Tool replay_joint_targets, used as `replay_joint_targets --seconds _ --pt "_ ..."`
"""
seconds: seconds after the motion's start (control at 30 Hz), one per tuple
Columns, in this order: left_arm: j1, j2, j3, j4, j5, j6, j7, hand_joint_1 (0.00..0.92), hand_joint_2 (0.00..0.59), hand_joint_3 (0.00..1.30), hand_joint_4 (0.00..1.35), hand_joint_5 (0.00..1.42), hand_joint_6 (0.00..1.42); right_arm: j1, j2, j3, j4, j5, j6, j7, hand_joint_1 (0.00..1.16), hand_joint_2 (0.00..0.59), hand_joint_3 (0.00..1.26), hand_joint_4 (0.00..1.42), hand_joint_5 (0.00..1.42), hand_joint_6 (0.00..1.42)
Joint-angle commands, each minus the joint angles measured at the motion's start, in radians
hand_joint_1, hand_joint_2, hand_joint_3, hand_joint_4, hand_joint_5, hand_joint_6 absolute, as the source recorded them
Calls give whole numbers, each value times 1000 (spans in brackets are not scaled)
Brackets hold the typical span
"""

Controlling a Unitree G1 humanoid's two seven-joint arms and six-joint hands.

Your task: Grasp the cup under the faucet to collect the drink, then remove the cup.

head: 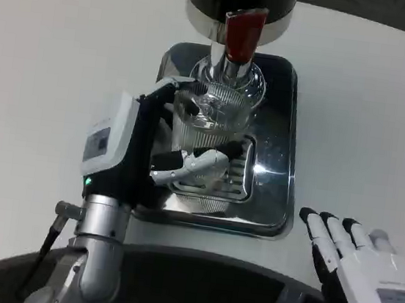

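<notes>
A clear ribbed glass cup (208,119) is held above the drip grate of a shiny metal tray (272,153), right under the dispenser's spout. The dispenser (238,8) is dark with a silver base and a red tap lever (243,34) above the cup. My left hand (155,146) wraps the cup from the left, with fingers around its far side and the thumb across its near side. Whether there is drink in the cup I cannot tell. My right hand (362,263) lies at the table's near right, fingers stretched out and apart, holding nothing.
The tray sits in the middle of the round white table (57,67). A dark curved edge (194,276) runs along the near side, below the tray. White table surface lies to the left and right of the tray.
</notes>
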Motion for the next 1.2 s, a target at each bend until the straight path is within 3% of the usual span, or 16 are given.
replay_joint_targets --seconds 0.03,0.3,0.6,0.97,1.1,1.2 --pt "-37 -14 -35 23 23 -33 60 562 218 1028 1115 982 954 33 6 -13 -18 17 -16 -12 665 298 0 0 0 0" --pt "-60 -22 -60 55 31 -21 91 555 215 1028 1115 988 969 57 8 -38 -22 53 -34 -19 671 301 0 0 0 0" --pt "-43 1 -55 47 28 -9 87 553 214 1028 1103 988 1012 63 5 -61 -20 83 -46 -22 676 302 0 0 0 0" --pt "-51 27 -41 85 19 -4 91 545 218 1023 1096 1004 1100 64 14 -55 -15 86 -46 -19 673 299 0 0 0 0" --pt "-54 33 -44 100 19 -9 93 530 213 915 950 958 1127 64 20 -53 -15 85 -43 -21 672 298 0 0 0 0" --pt "-55 36 -50 112 19 -8 84 497 186 716 692 842 1104 70 26 -51 -19 88 -43 -26 671 298 0 0 0 0"
